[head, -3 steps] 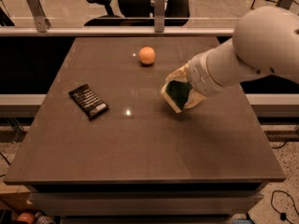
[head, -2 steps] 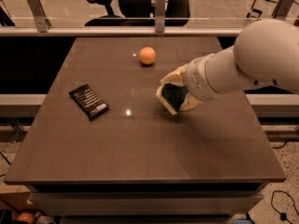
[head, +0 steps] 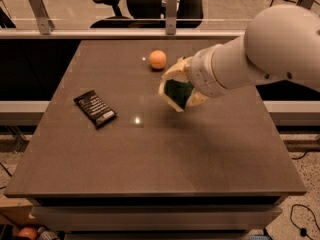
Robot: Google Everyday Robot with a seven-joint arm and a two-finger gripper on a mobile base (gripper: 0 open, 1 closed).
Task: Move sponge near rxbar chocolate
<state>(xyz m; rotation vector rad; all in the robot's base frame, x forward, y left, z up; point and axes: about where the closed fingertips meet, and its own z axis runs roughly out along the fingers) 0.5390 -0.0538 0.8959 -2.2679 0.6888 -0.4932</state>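
My gripper (head: 176, 90) is over the middle of the dark table (head: 150, 154), shut on the sponge (head: 178, 92). The sponge has a dark green face and a pale yellow base; it is held tilted, a little above the tabletop. The rxbar chocolate (head: 95, 108), a flat black wrapper with white lettering, lies on the table's left side, well left of the sponge and apart from it. My white arm reaches in from the upper right.
A round orange fruit (head: 157, 59) sits on the table just up and left of the gripper. A metal railing (head: 125, 33) runs behind the table's far edge, with office chairs (head: 120, 9) beyond it.
My gripper, with the sponge in it, has moved left across the table toward the black bar. The bar and the orange fruit have not moved.
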